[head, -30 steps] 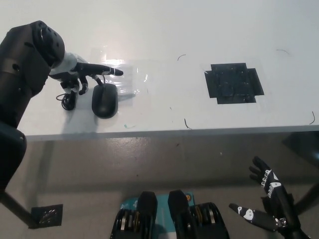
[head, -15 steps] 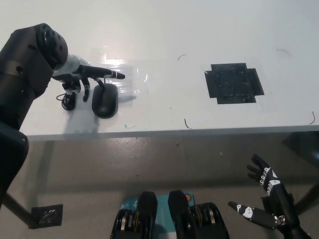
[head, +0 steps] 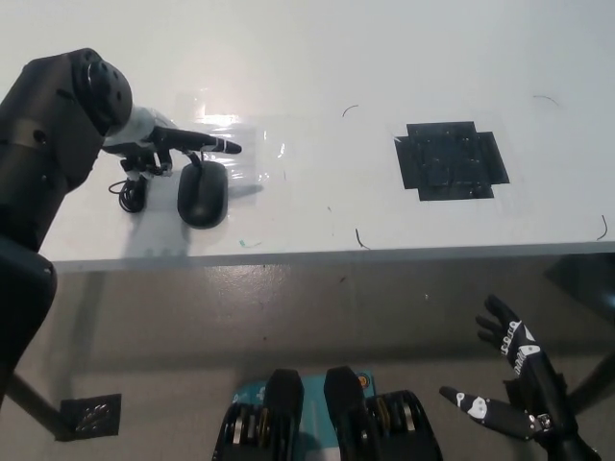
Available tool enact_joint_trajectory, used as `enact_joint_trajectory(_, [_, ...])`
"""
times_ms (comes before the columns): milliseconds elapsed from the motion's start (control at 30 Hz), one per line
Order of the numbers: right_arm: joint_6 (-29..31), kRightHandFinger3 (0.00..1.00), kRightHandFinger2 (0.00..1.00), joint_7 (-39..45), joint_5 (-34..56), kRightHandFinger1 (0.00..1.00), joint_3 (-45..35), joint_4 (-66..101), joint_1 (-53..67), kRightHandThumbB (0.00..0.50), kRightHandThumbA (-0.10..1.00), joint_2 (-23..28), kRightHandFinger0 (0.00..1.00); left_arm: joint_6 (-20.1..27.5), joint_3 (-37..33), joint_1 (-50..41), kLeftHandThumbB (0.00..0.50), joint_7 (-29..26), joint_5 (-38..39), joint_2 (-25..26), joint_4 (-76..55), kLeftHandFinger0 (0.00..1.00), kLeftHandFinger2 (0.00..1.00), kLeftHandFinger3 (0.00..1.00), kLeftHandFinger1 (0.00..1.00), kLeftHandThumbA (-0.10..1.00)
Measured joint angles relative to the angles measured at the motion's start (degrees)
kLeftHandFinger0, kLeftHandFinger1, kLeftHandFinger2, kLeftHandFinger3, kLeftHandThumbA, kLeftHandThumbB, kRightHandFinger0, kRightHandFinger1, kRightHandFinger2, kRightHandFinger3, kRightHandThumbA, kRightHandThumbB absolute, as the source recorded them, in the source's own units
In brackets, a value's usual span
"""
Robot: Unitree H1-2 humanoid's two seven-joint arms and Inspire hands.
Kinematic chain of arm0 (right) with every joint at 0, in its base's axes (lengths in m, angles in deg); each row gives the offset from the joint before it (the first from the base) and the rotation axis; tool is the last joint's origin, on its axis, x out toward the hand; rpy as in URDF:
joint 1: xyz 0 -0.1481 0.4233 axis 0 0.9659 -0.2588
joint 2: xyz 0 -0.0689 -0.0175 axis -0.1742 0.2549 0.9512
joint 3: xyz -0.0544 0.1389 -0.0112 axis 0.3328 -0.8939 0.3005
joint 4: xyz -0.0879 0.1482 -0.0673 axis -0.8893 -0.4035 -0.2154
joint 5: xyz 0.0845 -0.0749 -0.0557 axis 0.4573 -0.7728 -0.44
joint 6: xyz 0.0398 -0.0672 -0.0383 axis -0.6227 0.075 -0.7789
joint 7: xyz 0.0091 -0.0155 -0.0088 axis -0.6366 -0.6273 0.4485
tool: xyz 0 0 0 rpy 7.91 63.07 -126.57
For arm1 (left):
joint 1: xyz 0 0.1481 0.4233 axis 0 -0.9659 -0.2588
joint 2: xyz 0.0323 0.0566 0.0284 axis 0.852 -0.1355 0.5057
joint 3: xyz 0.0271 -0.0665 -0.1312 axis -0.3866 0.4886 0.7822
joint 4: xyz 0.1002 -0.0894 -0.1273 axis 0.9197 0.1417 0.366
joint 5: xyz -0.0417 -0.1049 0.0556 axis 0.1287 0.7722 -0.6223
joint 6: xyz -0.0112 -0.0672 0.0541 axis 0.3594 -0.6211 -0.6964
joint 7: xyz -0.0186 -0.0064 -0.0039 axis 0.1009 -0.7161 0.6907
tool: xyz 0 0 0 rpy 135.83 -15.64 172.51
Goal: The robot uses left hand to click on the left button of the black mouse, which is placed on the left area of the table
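The black mouse lies on the left part of the white table, near the front edge, its cable curled in a small loop just to its left. The left hand hangs over the table right behind the mouse, one finger stretched out toward picture right past the mouse's far end, the others curled under; it holds nothing. Whether that finger touches the mouse cannot be told from this angle.

Compared with 0.5 s ago, the curled fingers are tucked up a little higher and closer to the palm, while the pointing finger sits at almost the same spot; the mouse has not shifted.

The right hand rests low at the bottom right, below the table edge, fingers spread and empty, nearly unchanged. A black tape patch marks the table's right half.
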Motion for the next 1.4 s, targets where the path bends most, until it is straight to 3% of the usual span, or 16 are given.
enact_joint_trajectory(200, [0.0, 1.00, 1.00, 0.0, 0.0, 0.88, 0.0, 0.0, 0.3, 0.143, 1.00, 0.0, 0.83, -3.6, 8.1, 3.0, 0.345, 1.8, 3.0, 2.0, -2.4, 0.00, 0.18, 1.00, 0.00, 1.00])
enact_joint_trajectory(300, [0.0, 1.00, 1.00, 0.0, 0.0, 0.88, 0.0, -0.1, 0.6, 0.148, 1.00, 0.0, 0.84, -5.8, 11.6, 5.9, 0.316, 3.3, 4.8, 4.2, -5.8, 0.00, 0.09, 1.00, 0.00, 1.00])
enact_joint_trajectory(400, [0.0, 1.00, 1.00, 0.0, 0.0, 0.88, 0.0, -0.2, 1.1, 0.148, 1.00, 0.0, 0.85, -8.6, 15.3, 6.7, 0.295, 5.4, 7.0, 6.9, -13.2, 0.00, 0.13, 1.00, 0.00, 1.00])
enact_joint_trajectory(500, [0.0, 1.00, 1.00, 0.0, 0.0, 0.87, 0.0, -0.5, 1.5, 0.144, 1.00, 0.0, 0.85, -10.3, 17.6, 5.8, 0.295, 6.6, 8.2, 8.2, -19.9, 0.00, 0.28, 1.00, 0.03, 1.00])
enact_joint_trajectory(567, [0.0, 1.00, 1.00, 0.0, 0.0, 0.88, 0.0, -0.7, 1.6, 0.141, 1.00, 0.0, 0.85, -11.1, 19.7, 3.3, 0.255, 6.9, 8.8, 8.4, -26.0, 0.00, 0.30, 1.00, 0.03, 1.00])
enact_joint_trajectory(600, [0.0, 1.00, 1.00, 0.0, 0.0, 0.88, 0.0, -0.7, 1.5, 0.149, 1.00, 0.0, 0.84, -11.3, 20.5, 2.0, 0.278, 7.0, 9.1, 8.4, -28.2, 0.00, 0.30, 1.00, 0.02, 1.00])
enact_joint_trajectory(667, [0.0, 1.00, 1.00, 0.0, 0.0, 0.88, 0.0, -0.8, 1.6, 0.153, 1.00, 0.0, 0.85, -11.6, 22.1, -1.5, 0.313, 7.3, 9.9, 8.3, -33.1, 0.04, 0.11, 1.00, 0.00, 1.00])
enact_joint_trajectory(700, [0.0, 1.00, 1.00, 0.0, 0.0, 0.89, 0.0, -0.9, 1.6, 0.151, 1.00, 0.0, 0.85, -11.8, 22.9, -3.3, 0.301, 7.3, 10.4, 8.3, -35.4, 0.24, 0.25, 1.00, 0.14, 1.00])
enact_joint_trajectory(733, [0.0, 1.00, 1.00, 0.0, 0.0, 0.88, 0.0, -1.0, 1.6, 0.147, 1.00, 0.0, 0.84, -12.0, 23.6, -4.9, 0.262, 7.3, 11.0, 8.3, -37.7, 0.53, 0.26, 1.00, 0.19, 1.00])
enact_joint_trajectory(767, [0.0, 1.00, 1.00, 0.0, 0.0, 0.88, 0.0, -1.0, 1.6, 0.142, 1.00, 0.0, 0.84, -12.1, 24.3, -7.1, 0.261, 7.3, 11.5, 8.3, -39.9, 0.63, 0.41, 1.00, 0.33, 1.00])
enact_joint_trajectory(800, [0.0, 1.00, 1.00, 0.0, 0.0, 0.88, 0.0, -1.1, 1.6, 0.136, 1.00, 0.0, 0.84, -12.2, 24.9, -9.3, 0.284, 7.2, 12.2, 8.1, -42.4, 0.88, 0.69, 1.00, 0.62, 1.00])
enact_joint_trajectory(833, [0.0, 1.00, 1.00, 0.0, 0.0, 0.88, 0.0, -1.1, 1.6, 0.136, 1.00, 0.0, 0.84, -12.2, 25.5, -11.6, 0.284, 7.2, 12.8, 8.0, -44.4, 0.90, 0.71, 1.00, 0.64, 1.00])
enact_joint_trajectory(867, [0.0, 1.00, 1.00, 0.0, 0.0, 0.88, 0.0, -1.2, 1.6, 0.133, 1.00, 0.0, 0.84, -12.3, 26.3, -13.8, 0.350, 7.1, 13.3, 7.8, -46.5, 1.00, 1.00, 1.00, 1.00, 1.00])
enact_joint_trajectory(967, [0.0, 1.00, 1.00, 0.0, 0.0, 0.88, 0.0, -1.3, 1.6, 0.135, 1.00, 0.0, 0.84, -12.4, 27.7, -20.9, 0.419, 6.9, 14.6, 6.9, -52.0, 1.00, 1.00, 1.00, 1.00, 1.00])
enact_joint_trajectory(1100, [-0.1, 1.00, 1.00, 0.0, 0.0, 0.88, 0.0, -1.5, 1.7, 0.119, 1.00, -0.1, 0.84, -12.6, 30.0, -31.4, 0.445, 6.4, 16.3, 4.5, -59.4, 1.00, 1.00, 1.00, 1.00, 1.00])
enact_joint_trajectory(1400, [-0.3, 1.00, 1.00, 0.0, 0.0, 0.87, 0.1, -2.5, 3.0, 0.127, 1.00, -0.1, 0.82, -11.0, 36.5, -66.6, 0.363, 4.0, 21.7, -4.6, -79.5, 1.00, 1.00, 1.00, 1.00, 1.00])
